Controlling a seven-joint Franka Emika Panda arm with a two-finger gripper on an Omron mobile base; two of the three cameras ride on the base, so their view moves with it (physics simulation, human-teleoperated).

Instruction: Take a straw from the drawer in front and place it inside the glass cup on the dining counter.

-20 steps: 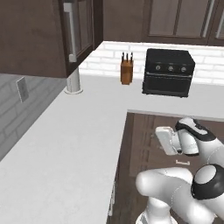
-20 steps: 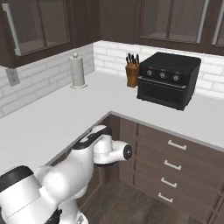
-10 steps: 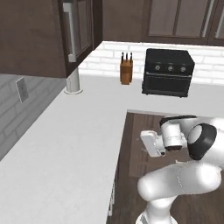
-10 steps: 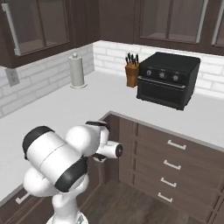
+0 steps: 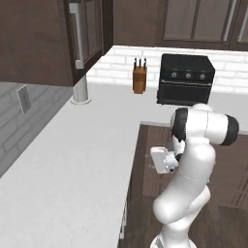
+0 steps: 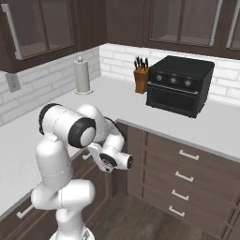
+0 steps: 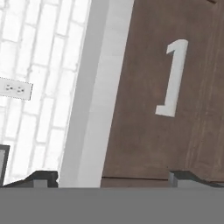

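My gripper (image 7: 113, 179) is open, its two dark fingertips (image 7: 40, 177) spread wide with nothing between them. It faces a shut dark brown drawer (image 7: 144, 131) with a short silver bar handle (image 7: 174, 78), just under the white worktop edge (image 7: 98, 87). From the left base view the hand (image 5: 162, 160) hangs beside the cabinet front below the worktop, and the arm is folded above it. The straw is hidden. The glass cup and the dining counter are out of view.
A black toaster oven (image 5: 186, 80) and a knife block (image 5: 139, 77) stand at the back of the white worktop (image 5: 72, 160), a paper towel holder (image 6: 82, 75) at the left. A stack of drawers (image 6: 185, 176) fills the right. A wall outlet (image 7: 15, 88) sits on the brick.
The arm has risen from a low crouch to a tall folded pose, and the hand has swung to face the cabinet front under the left worktop. The jaws stay open.
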